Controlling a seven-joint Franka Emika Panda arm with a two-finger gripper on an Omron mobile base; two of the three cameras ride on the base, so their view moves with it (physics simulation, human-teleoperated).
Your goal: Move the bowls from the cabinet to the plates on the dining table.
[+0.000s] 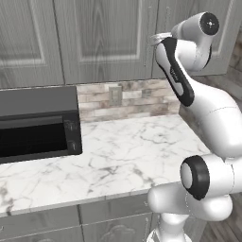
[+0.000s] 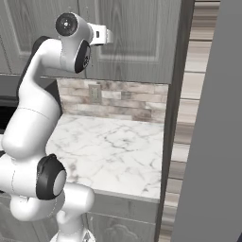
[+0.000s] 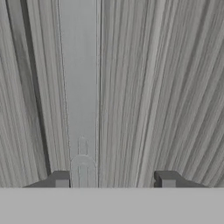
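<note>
The cabinet point(image 1: 104, 38) fills the upper part of the left base view, from 10 to 1 o'clock, its grey wood-grain panelled doors shut. Below it runs a stone-tile backsplash point(image 1: 137, 101) with a wall outlet point(image 1: 115, 94). Below that lies a white, grey-veined marble counter point(image 1: 127, 151). A black microwave point(image 1: 38, 127) stands on the counter at 9 o'clock. The white arm rises from 5 o'clock and bends up to 1 o'clock. There the tool point(image 1: 156, 39) meets a cabinet door, mostly hidden behind the forearm, so its jaws cannot be read from here.

In the right base view the cabinet stands at 12 o'clock, above the same backsplash and counter. The arm climbs from 7 o'clock to 11 o'clock, and its hand points at the door front, right against it. A plain grey panel point(image 2: 212, 142) stands close to the camera from 3 to 5 o'clock. Beside it at 2 o'clock is a strip of wooden planking point(image 2: 198, 94).

In the hand view the cabinet door is very close, its grain running up and down. A slim bar handle point(image 3: 78, 87) runs from 12 o'clock down to 7 o'clock. The tool's two dark fingertips point(image 3: 168, 179) rise at 7 and 5 o'clock. The tool is open. The handle lies between its jaws, close to the 7 o'clock tip and apart from the 5 o'clock one. It is not clamped.
</note>
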